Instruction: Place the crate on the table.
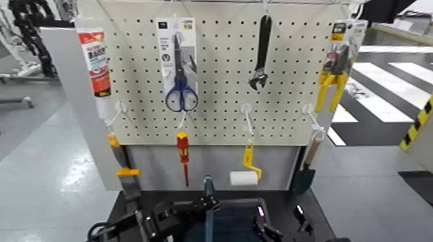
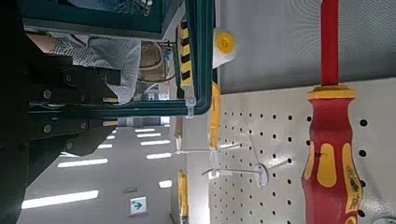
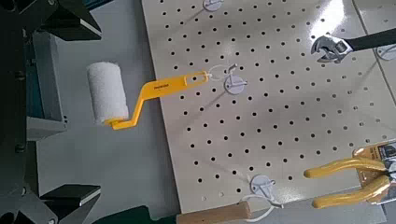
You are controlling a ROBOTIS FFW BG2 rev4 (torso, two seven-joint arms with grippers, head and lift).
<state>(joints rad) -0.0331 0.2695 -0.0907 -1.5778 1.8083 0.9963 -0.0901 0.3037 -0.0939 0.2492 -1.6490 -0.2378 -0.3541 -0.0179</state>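
The dark blue-grey crate [image 1: 229,222] is at the bottom middle of the head view, its slim blue handle [image 1: 209,196] upright. It is over the black table [image 1: 120,204], just in front of the pegboard's foot; whether it rests on the table is cut off from view. My left gripper [image 1: 173,215] is closed on the crate's left rim, and my right gripper [image 1: 269,226] is open near its right rim. The left wrist view shows the crate's teal bars [image 2: 121,108] between dark fingers [image 2: 51,93]. The right wrist view shows black fingers [image 3: 63,21] beside a blue-grey wall [image 3: 42,103].
A cream pegboard [image 1: 219,116] stands close behind the crate. It carries a red screwdriver [image 1: 183,151], a yellow paint roller [image 1: 245,174], blue scissors [image 1: 180,71], a black wrench [image 1: 261,55], yellow pliers [image 1: 334,77] and a glue tube [image 1: 96,64]. Grey floor lies on both sides.
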